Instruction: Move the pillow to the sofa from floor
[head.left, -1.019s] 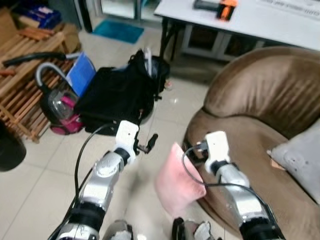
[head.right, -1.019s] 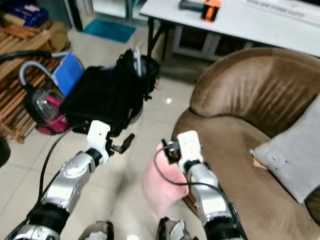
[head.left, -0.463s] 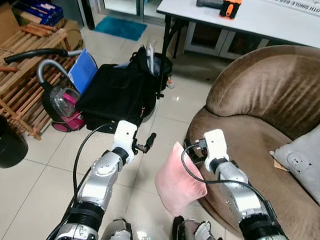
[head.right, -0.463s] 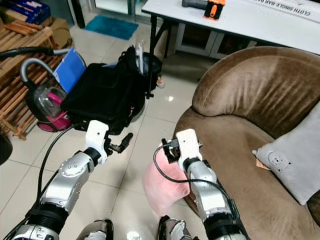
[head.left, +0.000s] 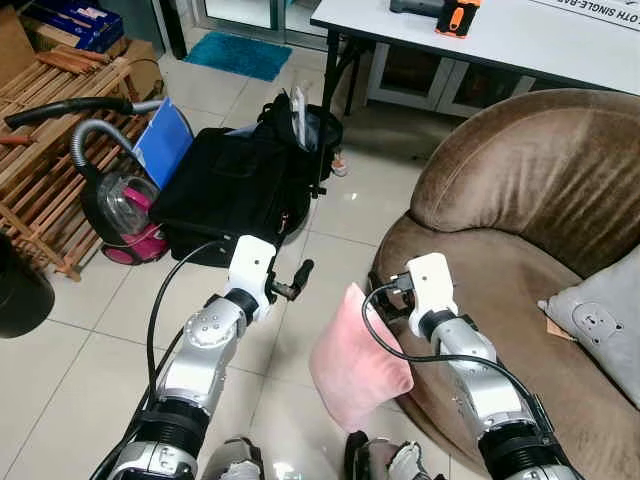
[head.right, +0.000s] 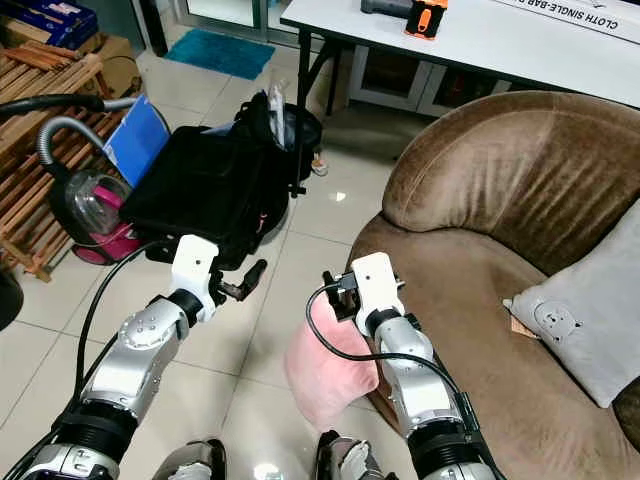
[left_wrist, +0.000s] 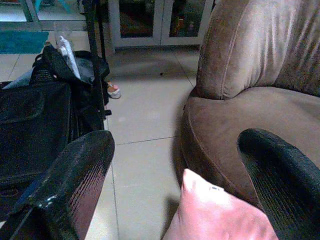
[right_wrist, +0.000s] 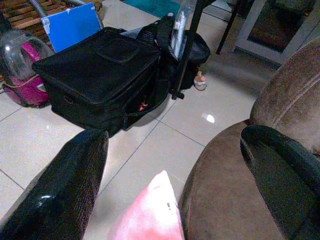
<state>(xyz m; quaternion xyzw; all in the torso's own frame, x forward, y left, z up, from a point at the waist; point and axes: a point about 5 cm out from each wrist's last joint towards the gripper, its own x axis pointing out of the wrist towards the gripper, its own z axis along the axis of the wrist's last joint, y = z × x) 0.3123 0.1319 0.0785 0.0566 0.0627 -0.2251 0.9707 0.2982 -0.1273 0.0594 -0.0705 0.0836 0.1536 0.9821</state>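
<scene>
On the tiled floor, against the sofa's front edge: the pink pillow (head.left: 355, 365) stands on end, touching the seat base.
Pillow long axis: near upright, tilted a little; its top corner points up and away from the robot, its lower end sits on the tiled floor (head.left: 90, 330).
Pillow face: the broad side faces toward the robot's left, the far edge lies along the sofa.
Sofa: the brown sofa (head.left: 530, 190) has a curved back and fills the robot's right side; a grey cushion (head.left: 600, 320) lies on its seat.
Left gripper: the left gripper (head.left: 292, 283) hangs above the floor to the left of the pillow, apart from it; the left wrist view shows its fingers (left_wrist: 75, 180) spread wide, with the pillow's corner between and beyond them.
Right gripper: the right gripper (head.right: 335, 295) hovers just over the pillow's top corner, beside the sofa edge; the right wrist view shows its fingers (right_wrist: 60, 190) spread wide with the pink corner below them, holding nothing.
Floor clutter: a black bag (head.left: 235, 190) lies ahead of the left arm, with a pink vacuum cleaner (head.left: 125, 215) and a wooden rack (head.left: 45, 130) further left.
Beyond the sofa: a white table (head.left: 480, 35) carries an orange and black tool (head.left: 450, 15).
</scene>
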